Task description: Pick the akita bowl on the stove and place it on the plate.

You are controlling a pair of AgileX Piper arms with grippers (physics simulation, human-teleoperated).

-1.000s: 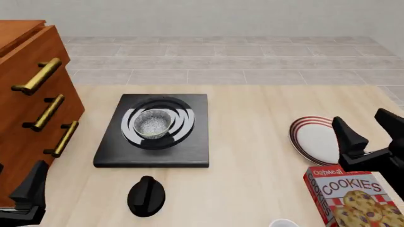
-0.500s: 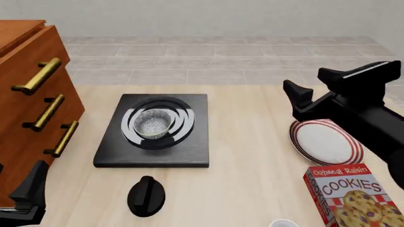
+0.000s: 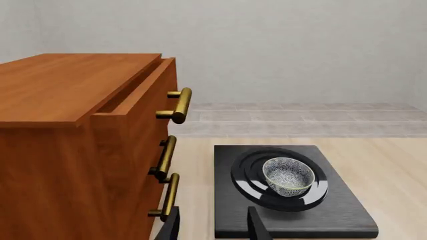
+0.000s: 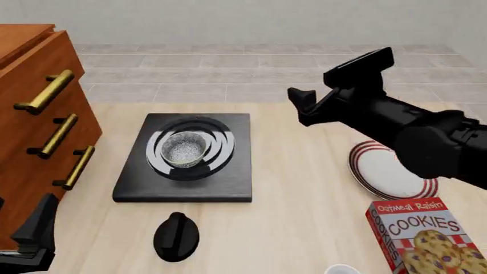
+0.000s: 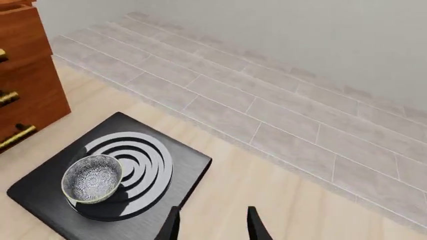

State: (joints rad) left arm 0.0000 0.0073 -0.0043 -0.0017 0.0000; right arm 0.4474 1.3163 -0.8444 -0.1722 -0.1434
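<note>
Akita bowl (image 4: pixel 185 149) on stove (image 4: pixel 184 162), knob (image 4: pixel 175 236) nearby

A red box (image 4: pixel 428 238) is sitting below the right gripper (image 4: pixel 323 94), toward the table's near edge, showing "Oatmeal Raisin" in small white letters and "COOKIES" in big ones beneath. Nothing else is showing any writing.

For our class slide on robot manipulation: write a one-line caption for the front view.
Right gripper open above the table, between the akita bowl on the stove and the plate.

Bright, even, sharp renders; soft shadows; glossy glare on the stove (image 4: pixel 182 158) rings.
</note>
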